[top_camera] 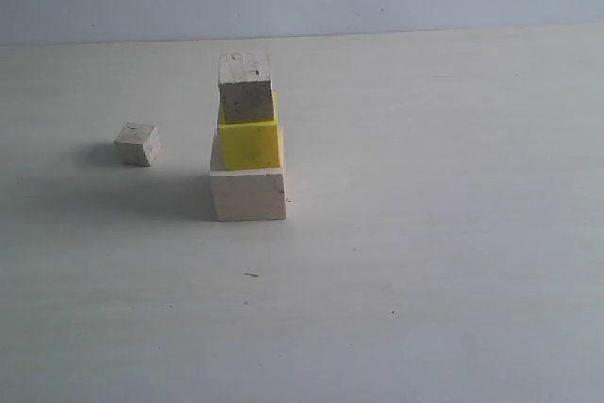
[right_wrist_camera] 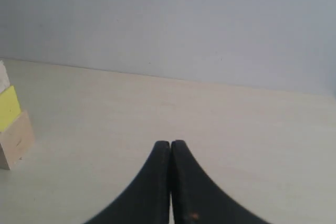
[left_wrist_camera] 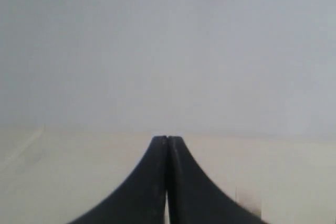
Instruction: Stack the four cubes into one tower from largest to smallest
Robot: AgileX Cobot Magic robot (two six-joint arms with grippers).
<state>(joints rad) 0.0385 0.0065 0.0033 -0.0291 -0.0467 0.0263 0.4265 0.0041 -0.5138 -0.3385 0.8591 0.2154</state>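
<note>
While one small speckled cube [top_camera: 138, 143] lies alone at the far left of the surface [top_camera: 425, 252], well apart from the rest, three cubes are already stacked near the middle. The large pale cube [top_camera: 248, 193] is the base. The yellow cube [top_camera: 250, 143] sits on it, set toward the front of its top face. The second speckled cube [top_camera: 245, 87] rests on the yellow one, a little toward its left edge. To the right of the stack the surface is bare, and neither arm shows in the exterior view.

The left tool [left_wrist_camera: 167, 139] has its black fingers pressed together with nothing between them, and its camera sees bare surface, wall and a blurred block low in the picture. The right tool [right_wrist_camera: 170, 142] is likewise pressed together and empty, and its camera catches the stack at the edge of its picture.

The step in hand looks like the last one: fetching the lone cube and crowning the tower. As I judge it, the left arm is the better placed. Its tool would need to spread, come down over the lone cube and pinch it across two opposite faces. It would then lift clear above the stack's top and set the cube down level and centred. The release should be gentle, because a sideways nudge could shift the cubes below.
</note>
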